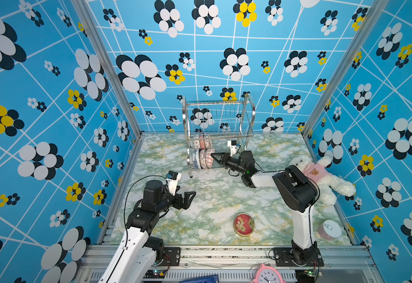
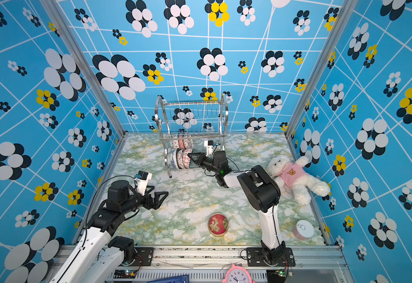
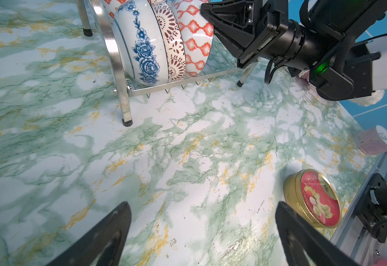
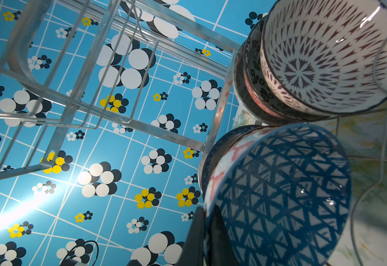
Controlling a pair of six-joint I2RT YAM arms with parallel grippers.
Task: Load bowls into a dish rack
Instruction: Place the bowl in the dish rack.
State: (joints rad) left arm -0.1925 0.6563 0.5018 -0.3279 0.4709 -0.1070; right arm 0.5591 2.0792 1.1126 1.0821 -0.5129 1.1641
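While left hand (image 3: 202,205) gapes empty | right hand (image 1: 213,155) pinches rim of bowl (image 4: 280,195) in dish rack (image 3: 116,57)

No legible text logged. On the red tin (image 3: 314,202), gold lettering arcs along the lid rim but is too blurred to read in the left wrist view. The pink alarm clock (image 1: 270,275) has its dial cut by the frame edge; the dark marks are probably numerals, none readable. The plush bear's pink shirt (image 1: 314,172) carries a bear-face emblem and no words.
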